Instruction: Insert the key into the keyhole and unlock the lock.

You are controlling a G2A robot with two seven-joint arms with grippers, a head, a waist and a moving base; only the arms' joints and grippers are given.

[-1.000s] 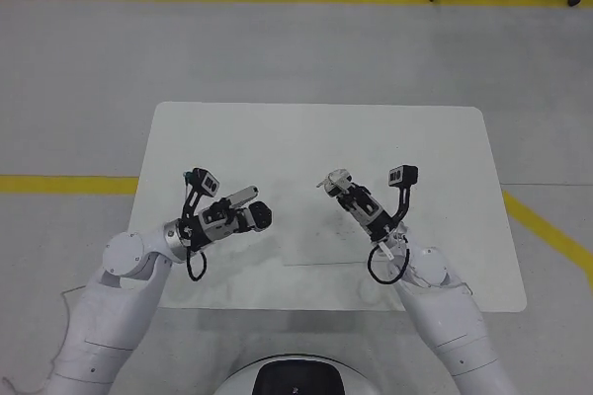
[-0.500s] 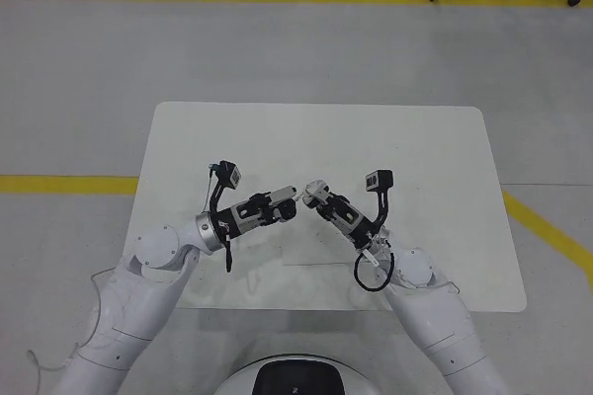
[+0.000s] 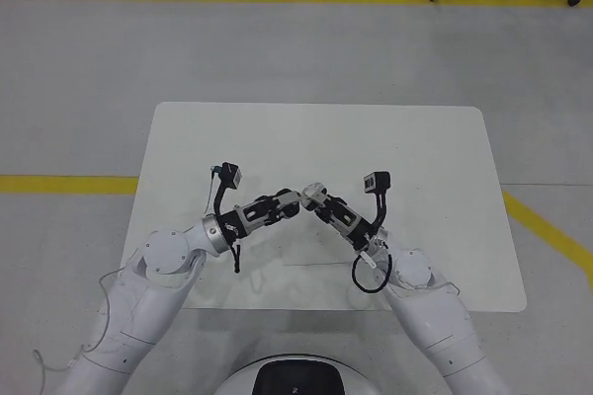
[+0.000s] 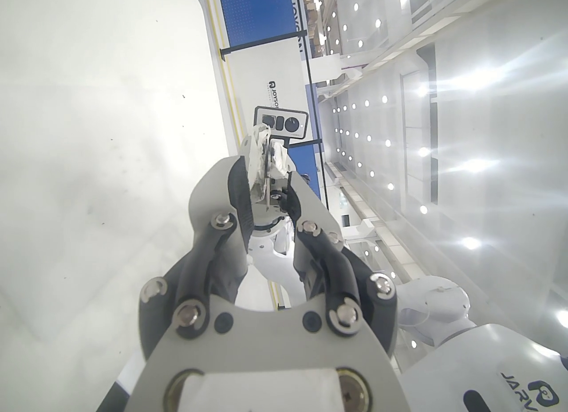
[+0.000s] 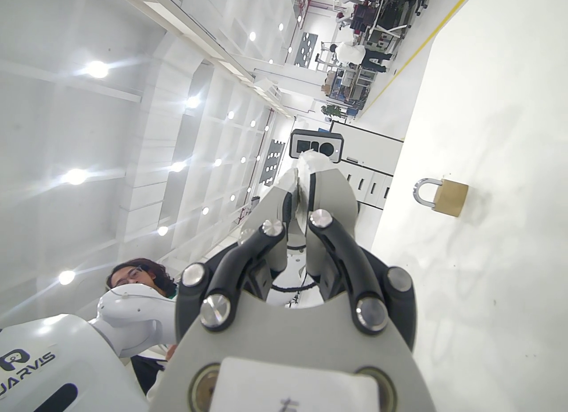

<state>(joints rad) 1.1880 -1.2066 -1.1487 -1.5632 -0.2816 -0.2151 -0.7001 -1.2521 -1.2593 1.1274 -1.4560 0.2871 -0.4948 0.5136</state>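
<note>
Key [image 4: 268, 170] hanging between two pincers above the bench [image 3: 425, 148]
The right pincer [image 5: 306, 174] is pinching the key, the left pincer [image 4: 266, 192] is closing around its end, and the padlock [image 5: 448, 198] is lying flat on the bench, apart from both.

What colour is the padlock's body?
The small metal padlock has a brass-gold body and a silver shackle; clearest in the right wrist view.

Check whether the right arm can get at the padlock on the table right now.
Probably yes. The padlock lies alone on the table, nothing over or beside it. But the right gripper sits tip to tip with the left gripper, fingers shut, so it must pull away and open first.
</note>
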